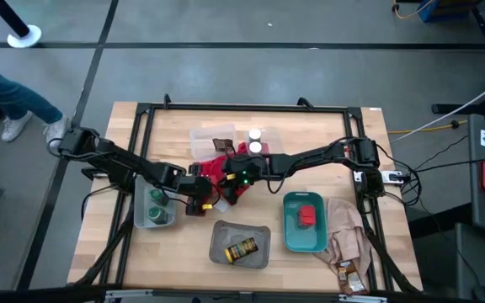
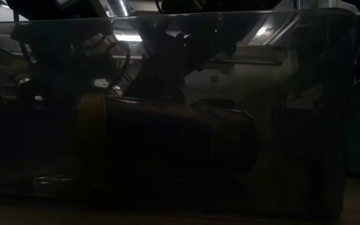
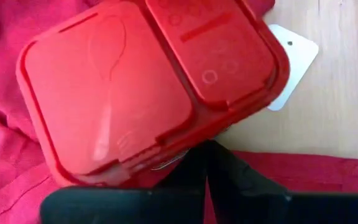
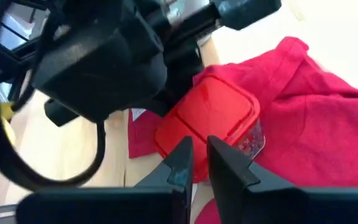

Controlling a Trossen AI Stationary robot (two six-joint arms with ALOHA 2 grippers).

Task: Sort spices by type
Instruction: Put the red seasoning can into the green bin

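Red tin (image 3: 148, 81) lies on the red cloth (image 4: 328, 118) mid-worktop, lid up w/ a spoon shape moulded into it; both arms meet over it. Left pincer (image 3: 207, 163) sits at the tin's edge, fingers fully closed together, gripping nothing I can make out. Right pincer (image 4: 196, 163) hangs just above the tin (image 4: 207, 121), fingers nearly together w/ a thin slit between, nothing visible in them. Elsewhere on the wooden worktop (image 1: 183, 252): clear tray (image 1: 154, 210) at left holds green-lidded jars (image 1: 157, 198); grey tray (image 1: 241, 244) at front holds the yellow-labelled jar (image 1: 243, 249) lying on its side; teal tray (image 1: 305, 221) at right has another red tin (image 1: 308, 217). Two white-capped bottles (image 1: 255, 140) stand at the back, beside a clear tray w/ a dark packet (image 1: 223, 145). Beige cloth (image 1: 343, 231) right of the teal tray, brown packet (image 1: 349, 276) by it at the front edge. Low view is dark, mostly filled by a tray wall.
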